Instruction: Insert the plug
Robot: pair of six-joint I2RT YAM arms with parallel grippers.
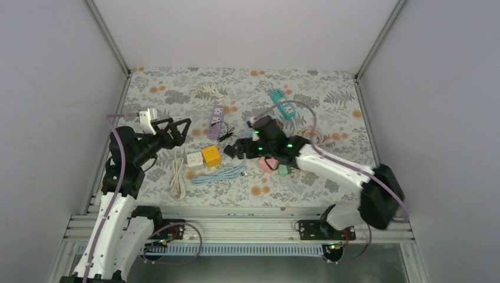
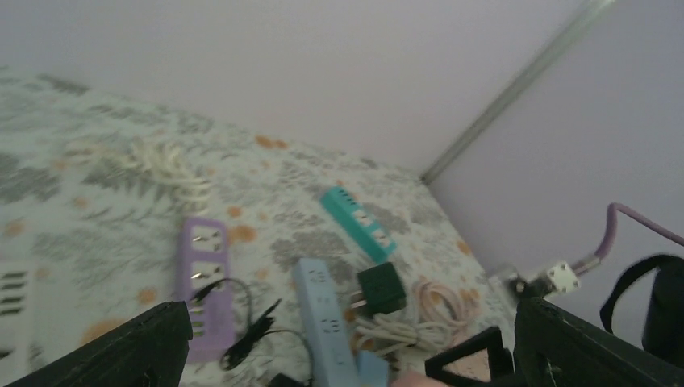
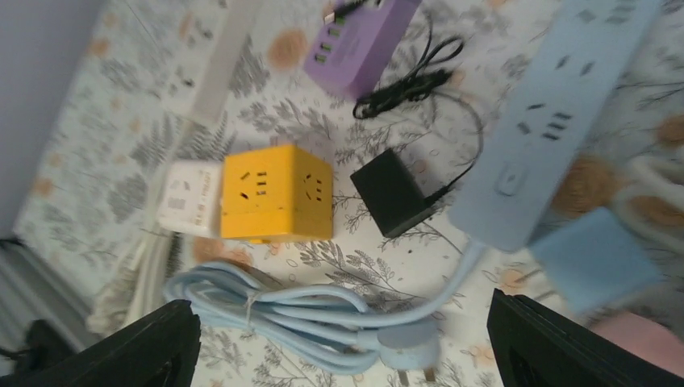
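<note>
R hand (image 3: 339, 310) is spread wide w/ nothing in it, over the black plug adapter (image 3: 393, 191). The plug lies flat on the flowered tabletop (image 1: 177, 94), btwn the yellow cube socket (image 3: 274, 193) and the light-blue power strip (image 3: 556, 121), just beside the strip. Its thin black lead curls toward the purple power strip (image 3: 359, 44). A coiled light-blue cable (image 3: 282, 310) lies on the near side of the cube, and a small white adapter (image 3: 189, 197) touches the cube's other side. L hand (image 1: 181, 131) is also spread and empty at the tabletop's left side, well apart from the plug.
</note>
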